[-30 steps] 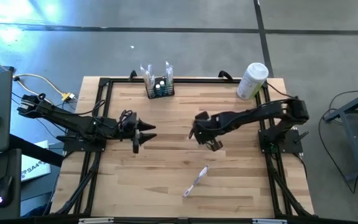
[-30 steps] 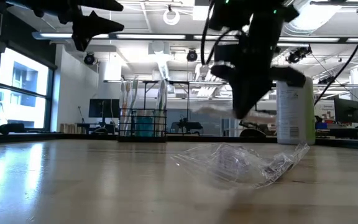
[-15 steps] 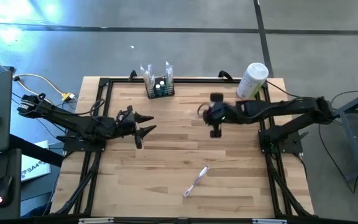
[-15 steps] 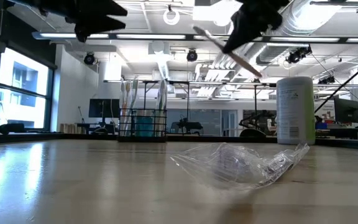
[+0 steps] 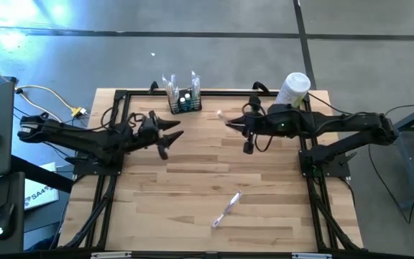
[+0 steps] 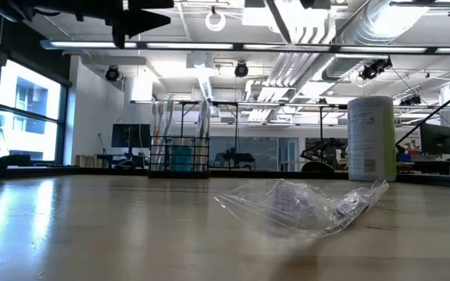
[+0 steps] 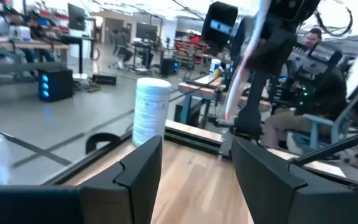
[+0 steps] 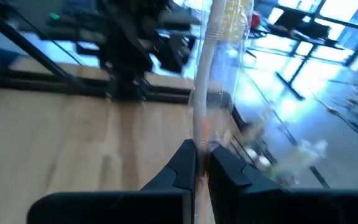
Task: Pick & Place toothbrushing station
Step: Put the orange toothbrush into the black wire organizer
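I'm holding the right gripper (image 5: 244, 126) up over the back-right part of the table (image 5: 214, 180), fingers pinching a toothbrush (image 8: 219, 68) in clear wrap, tip pointing twd the rack (image 5: 184, 103). Rack's sitting at the back edge, left of center, w/ brushes standing in it. Left gripper (image 5: 169, 139) is hovering just in front of the rack, fingers spread, nothing betw them. White bottle (image 5: 292, 93) is standing at back right. Another toothbrush in clear wrap is lying near the front.
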Robot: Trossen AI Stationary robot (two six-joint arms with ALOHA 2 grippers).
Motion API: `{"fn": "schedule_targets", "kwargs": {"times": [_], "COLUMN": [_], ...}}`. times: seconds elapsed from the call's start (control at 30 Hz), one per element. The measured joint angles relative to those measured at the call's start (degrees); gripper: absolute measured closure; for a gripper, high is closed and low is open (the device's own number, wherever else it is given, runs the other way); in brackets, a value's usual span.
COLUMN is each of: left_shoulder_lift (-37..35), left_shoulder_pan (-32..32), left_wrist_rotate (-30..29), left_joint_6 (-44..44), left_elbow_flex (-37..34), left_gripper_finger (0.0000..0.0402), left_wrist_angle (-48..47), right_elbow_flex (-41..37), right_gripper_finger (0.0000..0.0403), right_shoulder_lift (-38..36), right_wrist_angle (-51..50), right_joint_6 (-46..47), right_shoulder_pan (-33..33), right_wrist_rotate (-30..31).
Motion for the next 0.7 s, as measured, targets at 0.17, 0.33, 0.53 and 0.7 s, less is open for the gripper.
{"fn": "schedule_targets", "kwargs": {"times": [0.17, 0.33, 0.53, 0.7], "left_shoulder_lift": [4.78, 10.31, 15.81, 18.87], "left_shoulder_pan": [2.23, 3.61, 4.83, 6.57], "left_wrist_rotate": [4.46, 9.36, 9.92, 11.91], "left_joint_6": [-0.58, 0.29, 5.5, 5.71], "left_elbow_flex": [0.53, 5.78, 14.79, 24.29], "left_gripper_finger": [0.0208, 0.0208, 0.0208, 0.0208], "left_wrist_angle": [3.86, 4.04, 3.59, -0.45], "right_elbow_flex": [0.0, 0.0, 0.0, 0.0], "right_gripper_finger": [0.0391, 0.0391, 0.0391, 0.0391], "right_shoulder_lift": [0.0, 0.0, 0.0, 0.0], "right_wrist_angle": [3.1, 5.86, 6.28, 6.11], "right_joint_6": [1.38, 2.14, 2.33, 2.82], "right_shoulder_pan": [0.0, 0.0, -0.02, 0.0], "right_wrist_rotate": [-1.71, -1.71, -1.73, -1.59]}}
